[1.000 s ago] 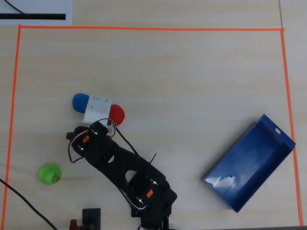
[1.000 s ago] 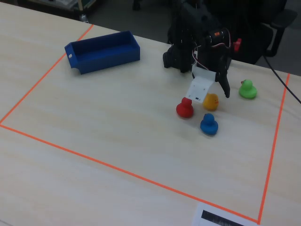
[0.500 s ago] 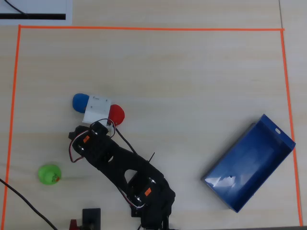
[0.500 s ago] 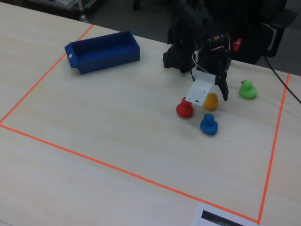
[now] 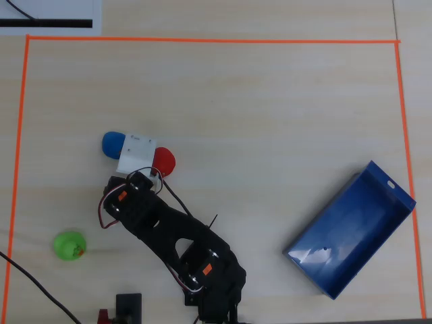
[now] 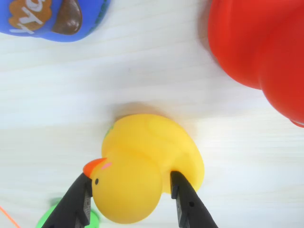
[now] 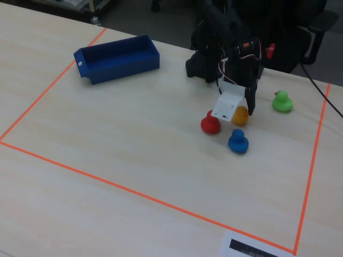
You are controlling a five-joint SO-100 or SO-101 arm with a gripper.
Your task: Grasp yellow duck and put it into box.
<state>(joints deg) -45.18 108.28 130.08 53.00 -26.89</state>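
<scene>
The yellow duck [image 6: 147, 166] with an orange beak sits on the table; its head lies between my two black fingers. My gripper [image 6: 130, 176] is closed against the duck, one finger by the beak and one at the neck. In the fixed view the yellow duck [image 7: 240, 114] shows under the gripper [image 7: 244, 113], between the other ducks. In the overhead view the black gripper hides it. The blue box [image 5: 351, 226] lies empty at the lower right, far from the arm, and at the far left in the fixed view [image 7: 123, 67].
A red duck [image 5: 164, 161] [image 6: 256, 42] and a blue duck [image 5: 113, 144] [image 6: 57, 19] stand close on either side of the yellow one. A green duck [image 5: 69, 245] stands apart at the lower left. Orange tape [image 5: 202, 40] frames the work area.
</scene>
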